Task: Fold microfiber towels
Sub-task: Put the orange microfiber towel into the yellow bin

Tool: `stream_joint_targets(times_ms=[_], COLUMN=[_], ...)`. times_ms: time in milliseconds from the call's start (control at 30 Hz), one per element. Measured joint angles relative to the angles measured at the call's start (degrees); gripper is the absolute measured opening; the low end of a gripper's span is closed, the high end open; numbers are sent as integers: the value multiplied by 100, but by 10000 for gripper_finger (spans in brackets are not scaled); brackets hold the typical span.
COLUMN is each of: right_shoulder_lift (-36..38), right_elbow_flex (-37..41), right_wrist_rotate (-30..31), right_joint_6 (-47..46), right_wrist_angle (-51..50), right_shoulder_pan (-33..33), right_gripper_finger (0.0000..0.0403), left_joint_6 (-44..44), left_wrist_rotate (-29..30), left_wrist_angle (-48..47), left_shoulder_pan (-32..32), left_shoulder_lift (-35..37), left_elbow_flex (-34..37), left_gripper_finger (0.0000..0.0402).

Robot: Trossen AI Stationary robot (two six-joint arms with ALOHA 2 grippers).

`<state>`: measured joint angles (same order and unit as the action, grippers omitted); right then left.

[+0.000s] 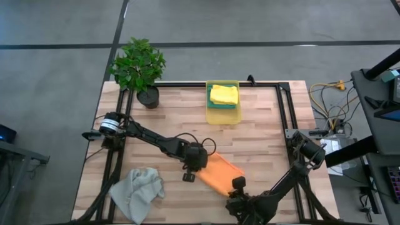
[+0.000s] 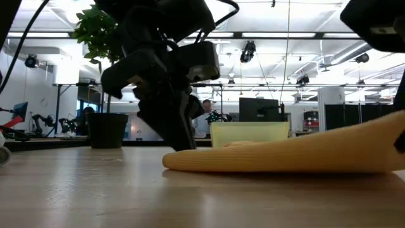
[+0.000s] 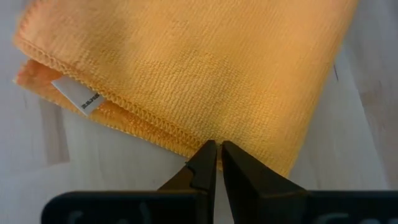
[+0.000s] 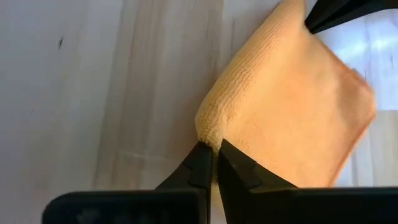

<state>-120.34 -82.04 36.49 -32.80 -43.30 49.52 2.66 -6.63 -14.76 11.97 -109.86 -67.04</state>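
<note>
Left gripper (image 3: 217, 152) pinched shut on the doubled, stitched edge of the orange towel (image 1: 219, 175), near the corner carrying a small white label (image 3: 82, 98). Right gripper (image 4: 214, 155) likewise closed on the opposite end of the same towel, at a rounded fold. Between the two, orange cloth folded to a long strip, lying low on the wood, slightly humped in the low view (image 2: 285, 155).

Long axis of the strip diagonal across the table (image 1: 262, 125): from the left gripper (image 1: 195, 164) near the middle toward the right gripper (image 1: 237, 187) close to the near edge. Little margin beyond the right gripper before that edge; bare wood open around the strip toward the far side and toward the right rail.

Light grey towel (image 1: 139, 190) crumpled in a loose heap at the near left corner, well apart from the orange one, close to the left frame rail. Yellow bin (image 1: 222, 115) at the far edge, centre, holding a folded yellow towel (image 1: 224, 94) on top of a teal towel (image 1: 224, 105), of which only a rim shows. Potted plant (image 1: 139, 67) at the far left corner, beside the bin but apart from it.

Pale plank tabletop framed by black rails; grey floor around. Across the table at low height, an open workroom with ceiling lights, monitors and a person (image 2: 205, 117) far behind the bin.
</note>
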Motion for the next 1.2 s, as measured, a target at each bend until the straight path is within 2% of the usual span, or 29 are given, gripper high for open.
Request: stream_joint_targets(times_ms=[167, 433, 567, 900, 1200], right_shoulder_lift=[188, 456, 584, 1010, 1210], right_elbow_flex=[7, 71, 124, 310, 326], right_wrist_rotate=[-22, -136, -168, -200, -199], right_joint_6=[-18, -573, -986, -1278, -1329], right_wrist_angle=[-73, -119, -106, 235, 416], right_shoulder_pan=[5, -93, -224, -568, -747], right_gripper_finger=[9, 9, 9, 9, 9], left_joint_6=[-220, -289, -160, -208, -185], left_wrist_rotate=[-34, -194, -330, 368, 400], left_wrist_angle=[87, 644, 999, 1492, 1598], left_shoulder_pan=[-57, -42, 211, 614, 706], left_shoulder_lift=[146, 717, 791, 661, 330], left_elbow_flex=[-122, -123, -121, -103, -105], left_gripper_finger=[40, 156, 190, 199, 199])
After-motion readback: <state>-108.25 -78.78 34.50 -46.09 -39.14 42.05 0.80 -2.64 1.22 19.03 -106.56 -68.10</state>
